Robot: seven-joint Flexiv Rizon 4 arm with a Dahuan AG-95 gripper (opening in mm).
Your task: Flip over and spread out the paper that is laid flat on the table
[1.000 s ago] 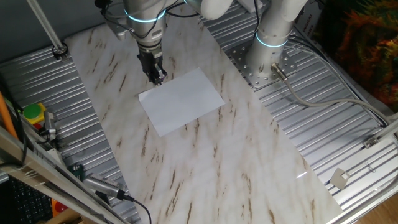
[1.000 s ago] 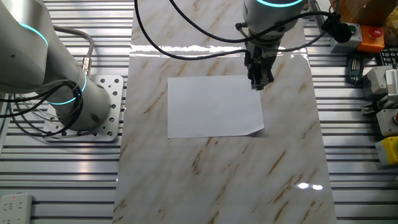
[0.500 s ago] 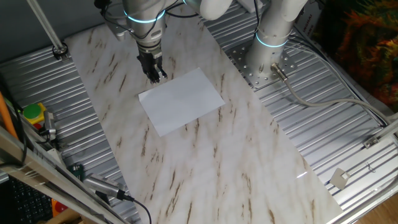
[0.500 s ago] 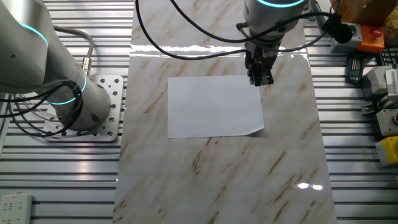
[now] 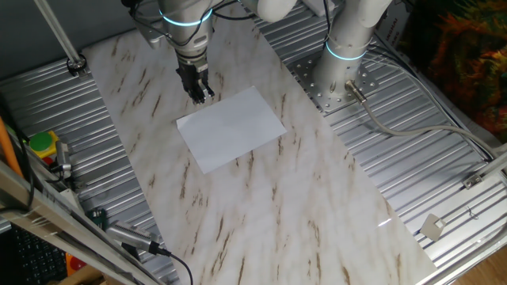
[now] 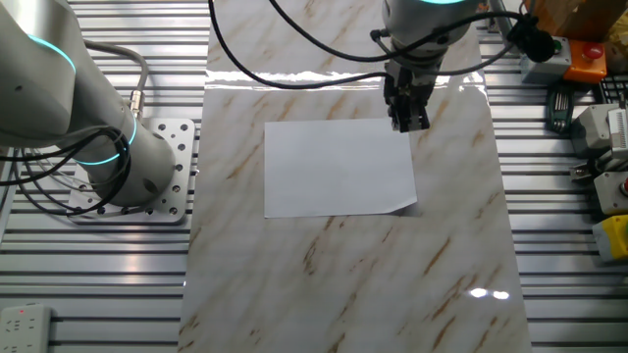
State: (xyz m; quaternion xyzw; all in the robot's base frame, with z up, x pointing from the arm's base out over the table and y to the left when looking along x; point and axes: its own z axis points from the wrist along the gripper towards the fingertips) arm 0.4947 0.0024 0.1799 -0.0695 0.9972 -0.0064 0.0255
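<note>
The paper (image 5: 231, 128) is a plain white sheet that lies flat on the marble-patterned table (image 5: 261, 206). In the other fixed view the paper (image 6: 339, 167) has one near corner slightly curled. My gripper (image 5: 200, 96) hangs above the table by the sheet's far edge, near one corner, and holds nothing. It also shows in the other fixed view (image 6: 407, 124), just above the paper's top right corner. Its fingers stand close together and look shut.
A second arm's base (image 5: 342, 75) stands on ribbed metal beside the table, also seen in the other view (image 6: 108, 147). Tools and a yellow-green object (image 5: 43, 146) sit at the left. Boxes and devices (image 6: 599, 127) line the right side in the other view.
My gripper has hardly moved near the paper's corner. The paper has not moved.
</note>
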